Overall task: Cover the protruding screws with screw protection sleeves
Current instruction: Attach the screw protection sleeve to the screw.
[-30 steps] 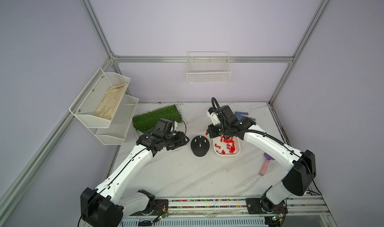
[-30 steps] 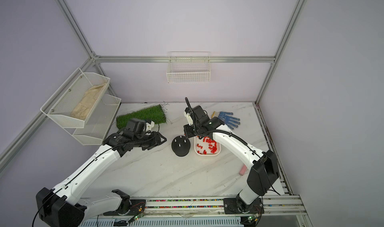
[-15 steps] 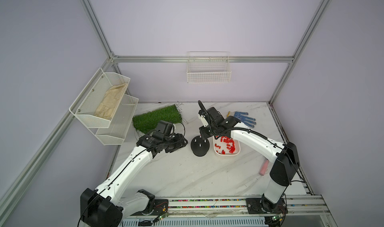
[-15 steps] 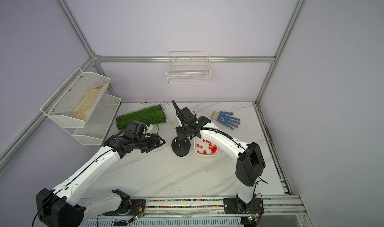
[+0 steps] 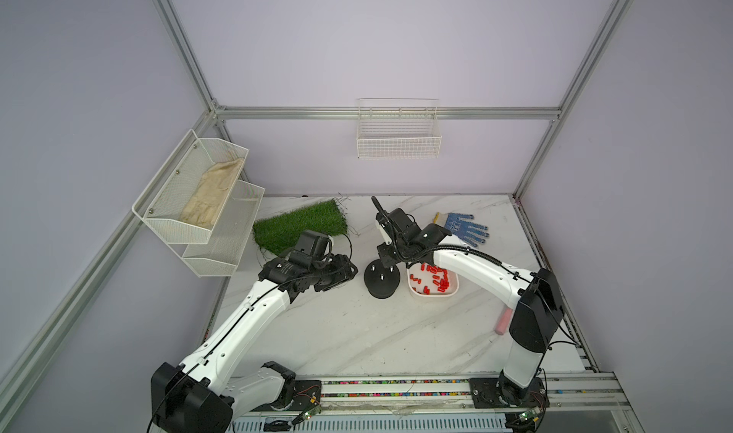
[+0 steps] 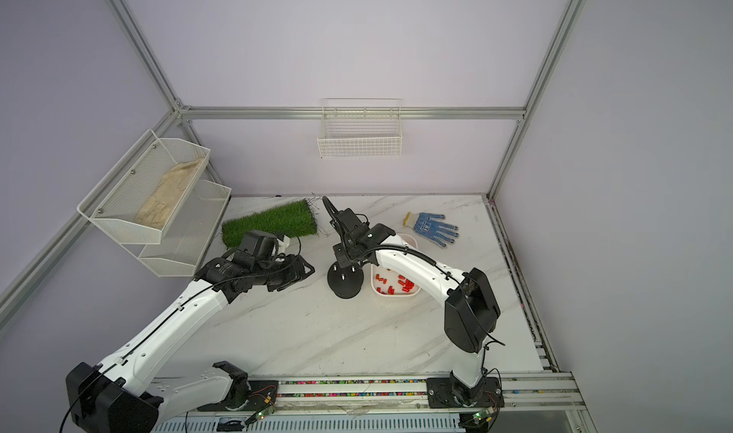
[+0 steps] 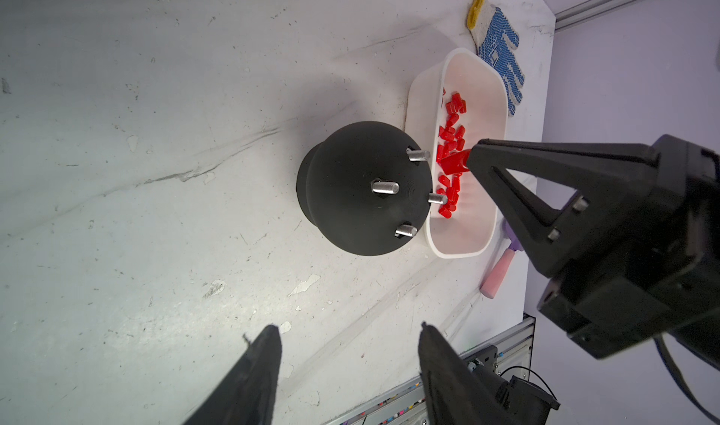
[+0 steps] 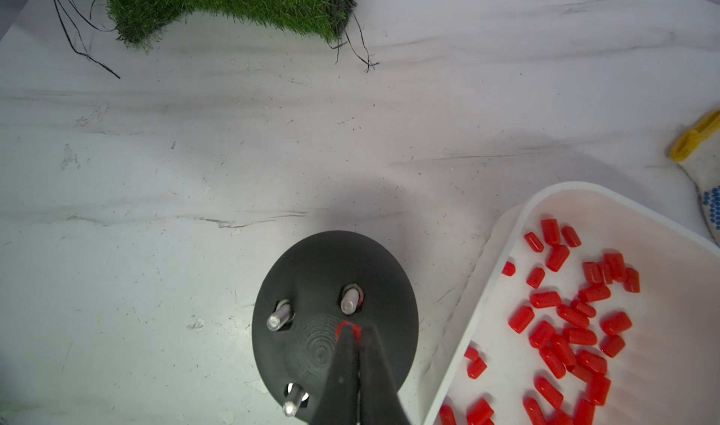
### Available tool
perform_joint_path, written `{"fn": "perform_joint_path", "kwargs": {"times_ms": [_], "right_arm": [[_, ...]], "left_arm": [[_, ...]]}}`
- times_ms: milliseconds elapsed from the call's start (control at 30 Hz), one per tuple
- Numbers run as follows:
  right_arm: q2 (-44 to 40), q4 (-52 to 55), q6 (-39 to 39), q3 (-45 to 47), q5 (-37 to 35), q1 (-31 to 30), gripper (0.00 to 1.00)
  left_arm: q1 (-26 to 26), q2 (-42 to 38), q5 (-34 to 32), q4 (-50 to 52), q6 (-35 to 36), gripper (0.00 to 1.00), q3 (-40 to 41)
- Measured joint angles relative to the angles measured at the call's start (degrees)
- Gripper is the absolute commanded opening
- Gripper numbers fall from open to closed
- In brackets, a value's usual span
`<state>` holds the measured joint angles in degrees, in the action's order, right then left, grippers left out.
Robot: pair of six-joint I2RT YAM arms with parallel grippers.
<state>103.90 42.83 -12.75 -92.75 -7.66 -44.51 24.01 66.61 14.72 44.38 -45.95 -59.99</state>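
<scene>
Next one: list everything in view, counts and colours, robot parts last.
base: one, black, middle of table
screws: four, silvery, bare, on base
tray: one, white, beside base
sleeves: many, red, in tray
held sleeve: one, red, over base
turf mat: one, green, table's back
glove: one, blue-dotted, behind tray
cylinder: one, pink, near table edge
wire basket: one, white, back wall
mesh shelf: one, white, side wall
cloth: one, beige, upper shelf tier
left gripper: one, black, open, facing base
right gripper: one, black, shut on held sleeve

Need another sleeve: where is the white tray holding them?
In both top views the white tray sits just right of the black dome base, with the blue-dotted glove behind it.
</scene>
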Motion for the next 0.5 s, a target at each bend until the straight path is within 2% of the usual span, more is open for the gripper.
{"fn": "perform_joint_path", "kwargs": {"times_ms": [500], "right_arm": [[1.7,-1.3,0.0,0.0,-0.9,0.0,0.06]], "left_arm": [[0.0,0.0,0.3,-0.6,-0.6,0.58,1.4]]}}
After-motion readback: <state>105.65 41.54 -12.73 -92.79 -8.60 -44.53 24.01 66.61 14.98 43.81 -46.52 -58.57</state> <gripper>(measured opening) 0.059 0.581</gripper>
